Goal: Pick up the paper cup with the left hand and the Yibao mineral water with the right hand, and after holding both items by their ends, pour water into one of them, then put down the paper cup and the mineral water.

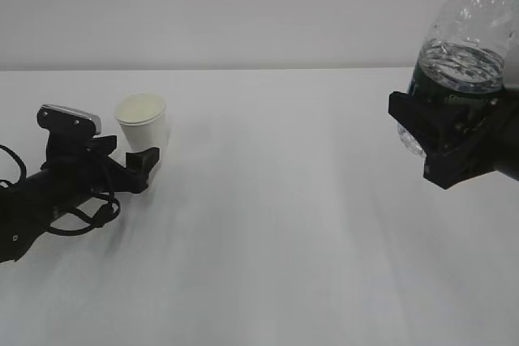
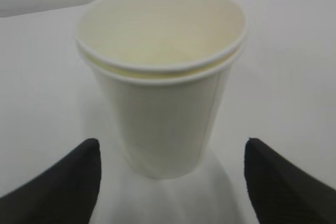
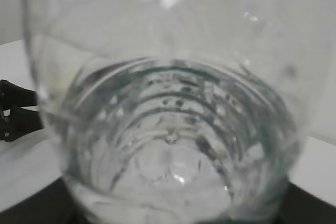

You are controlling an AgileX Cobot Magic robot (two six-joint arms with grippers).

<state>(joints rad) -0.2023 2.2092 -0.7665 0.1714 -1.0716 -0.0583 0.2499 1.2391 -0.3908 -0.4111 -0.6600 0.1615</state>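
The white paper cup (image 1: pixel 143 121) stands upright on the table at the left. In the left wrist view the paper cup (image 2: pixel 163 82) fills the middle, its base just between the two black fingertips (image 2: pixel 79 177), with a gap on each side. My left gripper (image 1: pixel 139 161) is low over the table, open and touching nothing. At the right, my right gripper (image 1: pixel 442 131) is raised and shut on the lower part of the Yibao mineral water (image 1: pixel 466 34), which is upright, uncapped and partly filled. The bottle (image 3: pixel 173 129) fills the right wrist view and the dark jaws show at the bottom corners.
The white table (image 1: pixel 284 241) runs back to a pale wall. The left arm's black body and looping cables (image 1: pixel 49 200) lie low along the table's left side. Part of that arm (image 3: pixel 16 114) shows at the left edge of the right wrist view.
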